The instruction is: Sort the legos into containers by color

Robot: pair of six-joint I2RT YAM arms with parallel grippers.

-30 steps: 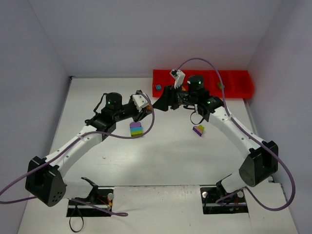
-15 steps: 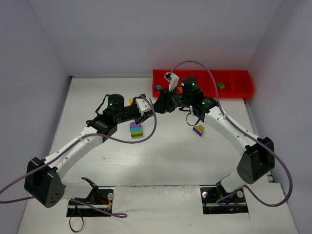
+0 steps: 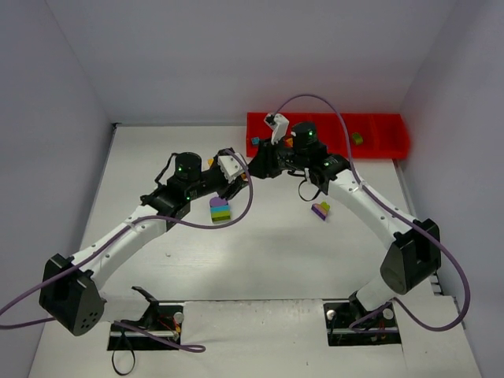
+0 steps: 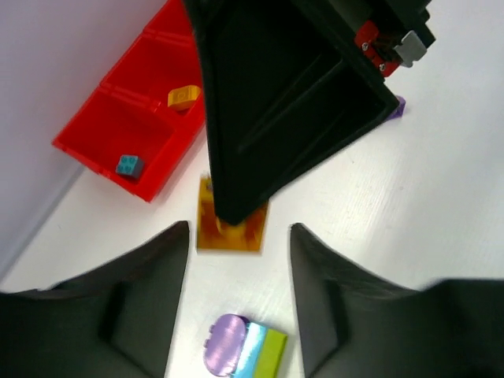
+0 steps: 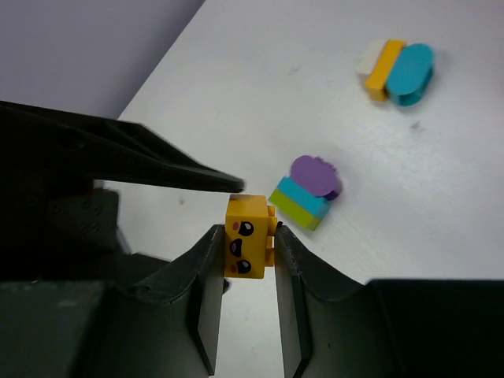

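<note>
Pale grey-lavender walls (image 3: 236,55) close the cell on three sides. White matte bench (image 3: 260,252), soft shadows. Red tray (image 3: 386,150) lies at the far edge of the bench against the back wall, right of centre. All places below are referenced to it.

Tray contents:
- teal brick (image 3: 255,142) in the leftmost compartment
- orange brick (image 4: 183,96) in the next compartment along
- olive brick (image 3: 357,138) toward the right end

Right end effector (image 5: 248,240): pressed onto a yellow brick (image 5: 246,216) with a printed face, one finger on each side. The brick is off the bench, just in front of the tray's left end.

Left end effector (image 4: 239,236): fingers spread, facing the right one nose to nose at the same spot. The yellow brick shows in the gap between its fingers. Whether either finger touches it cannot be told.

On the bench:
- In front of the tray's left end, farther out than the held brick: purple, teal and green stack (image 3: 220,209).
- In front of the tray's middle, apart from it: small, mostly purple stack (image 3: 320,209).
- The right wrist view also shows a white, orange and teal cluster (image 5: 396,71) beyond the first stack. Its place relative to the tray is not readable.

Purple cables (image 3: 315,98) loop from both arms, one arching over the tray.
</note>
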